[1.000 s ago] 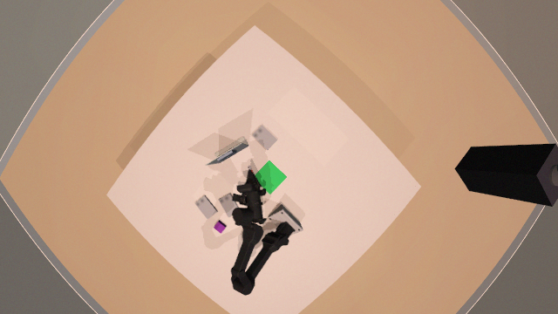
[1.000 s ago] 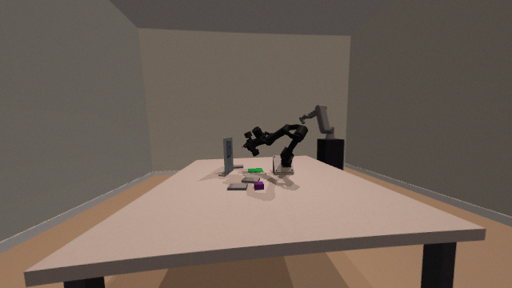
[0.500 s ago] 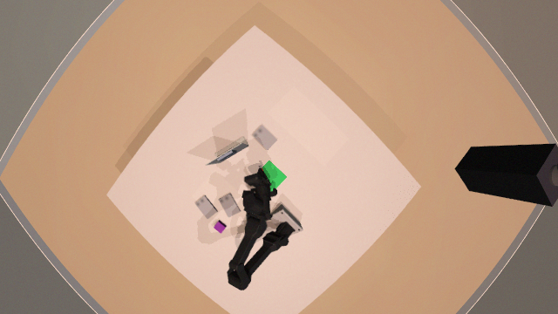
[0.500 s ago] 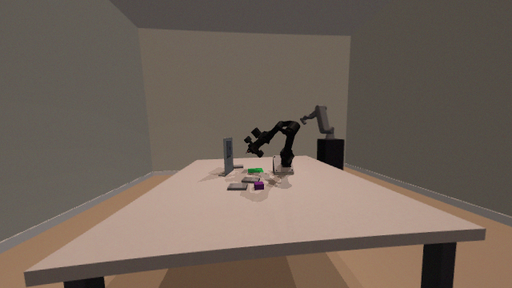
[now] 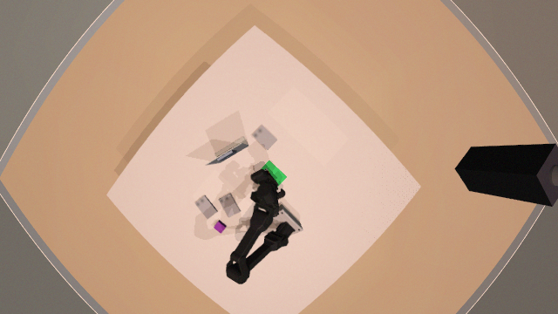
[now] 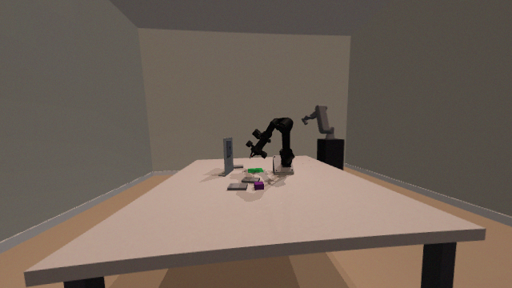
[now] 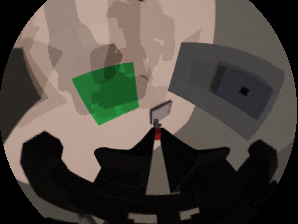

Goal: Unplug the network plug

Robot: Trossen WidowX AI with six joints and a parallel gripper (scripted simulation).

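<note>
The upright grey panel (image 5: 227, 153) (image 6: 226, 160) (image 7: 192, 67) stands on the table. Its dark socket (image 7: 244, 91) shows an empty hole in the wrist view. My gripper (image 6: 251, 156) (image 7: 157, 129) is shut on the small plug (image 7: 157, 134), which shows red with a grey tip between the fingertips. The gripper is away from the panel, above the table and near the green marked square (image 5: 277, 174) (image 6: 255, 170) (image 7: 111, 95), pointing down at a slant. In the top view the arm hides the fingertips and part of the square. The plug's tab is too small to make out.
A flat grey block (image 5: 264, 137) (image 7: 161, 111) lies beside the panel. Two more grey blocks (image 5: 206, 207) (image 5: 229, 204) (image 6: 238, 186) (image 6: 250, 180) and a purple cube (image 5: 220, 227) (image 6: 259, 186) lie on the table. Another arm (image 6: 322, 118) stands on a black pedestal (image 6: 330, 154) beyond the table.
</note>
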